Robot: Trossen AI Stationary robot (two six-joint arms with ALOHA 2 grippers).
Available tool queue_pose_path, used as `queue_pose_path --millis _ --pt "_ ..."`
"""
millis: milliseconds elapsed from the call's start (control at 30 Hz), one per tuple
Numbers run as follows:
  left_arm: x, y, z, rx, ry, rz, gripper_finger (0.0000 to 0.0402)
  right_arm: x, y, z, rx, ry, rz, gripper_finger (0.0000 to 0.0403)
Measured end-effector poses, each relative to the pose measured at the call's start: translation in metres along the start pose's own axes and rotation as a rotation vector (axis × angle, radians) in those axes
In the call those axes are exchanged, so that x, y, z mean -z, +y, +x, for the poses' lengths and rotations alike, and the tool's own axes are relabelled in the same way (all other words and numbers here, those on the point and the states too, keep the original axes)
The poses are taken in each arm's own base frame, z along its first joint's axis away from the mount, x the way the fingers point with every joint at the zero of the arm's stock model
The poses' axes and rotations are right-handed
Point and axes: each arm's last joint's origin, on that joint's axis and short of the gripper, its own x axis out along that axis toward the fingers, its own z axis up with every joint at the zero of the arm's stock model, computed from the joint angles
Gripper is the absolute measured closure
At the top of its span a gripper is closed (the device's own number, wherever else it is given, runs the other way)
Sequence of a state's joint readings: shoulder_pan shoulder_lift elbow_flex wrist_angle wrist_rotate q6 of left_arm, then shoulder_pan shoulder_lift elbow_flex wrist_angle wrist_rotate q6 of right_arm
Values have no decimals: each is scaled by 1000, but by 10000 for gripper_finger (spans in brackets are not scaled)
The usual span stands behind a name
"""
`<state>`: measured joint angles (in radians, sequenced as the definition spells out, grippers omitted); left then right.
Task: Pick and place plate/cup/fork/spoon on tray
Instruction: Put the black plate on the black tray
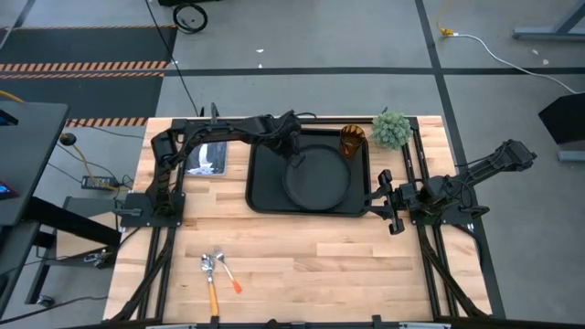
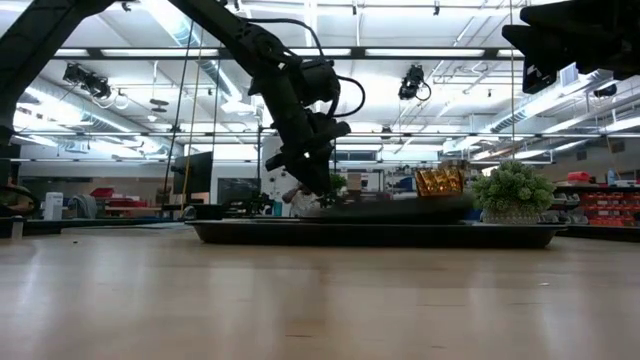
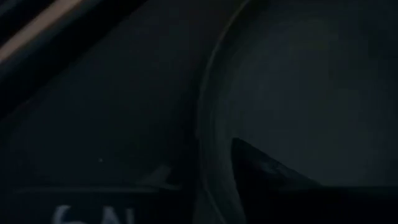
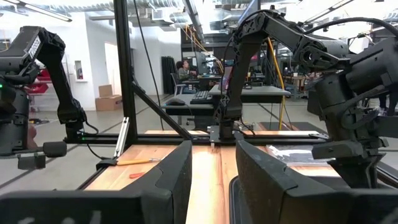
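The round black plate point(image 1: 317, 175) lies on the black tray point(image 1: 265, 196) at the table's far middle. The amber cup point(image 1: 353, 140) stands in the tray's far right corner. My left gripper point(image 1: 294, 153) is down at the plate's far left rim and opening around it. My right gripper point(image 1: 388, 196) is open and empty, just right of the tray. The fork point(image 1: 209, 274) and the spoon point(image 1: 227, 271) lie side by side on the bare wood near the front left, orange handles toward the near edge. My left gripper has the plate's raised rim point(image 3: 214, 143) between its two fingers, one finger point(image 3: 267, 171) inside the plate and the other outside it. The fingers come from above, slanting down from the far left. The plate point(image 2: 400, 209) is tilted, its right side raised off the tray point(image 2: 370, 234).
A small green plant point(image 1: 391, 130) stands off the tray's far right corner, next to the cup. A shiny grey packet point(image 1: 206, 160) lies left of the tray. Dark frame rails run along both table sides. Bare wood lies between the tray and the near edge.
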<state>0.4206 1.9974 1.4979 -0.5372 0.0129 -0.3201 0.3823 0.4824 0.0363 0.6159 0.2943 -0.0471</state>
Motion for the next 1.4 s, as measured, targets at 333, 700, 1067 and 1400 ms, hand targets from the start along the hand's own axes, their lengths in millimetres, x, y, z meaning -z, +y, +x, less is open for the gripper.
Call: queue_pose_path --millis 333,700,1067,1400 --pt "21 6 -4 -27 230 250 256 0 0 0 0 0 0 271" --pt "35 -17 33 -54 234 373 260 0 0 0 0 0 0 271" --pt "43 -40 37 -38 203 461 274 0 0 0 0 0 0 271" --pt "44 -59 -31 10 202 315 285 0 0 0 0 0 0 271"
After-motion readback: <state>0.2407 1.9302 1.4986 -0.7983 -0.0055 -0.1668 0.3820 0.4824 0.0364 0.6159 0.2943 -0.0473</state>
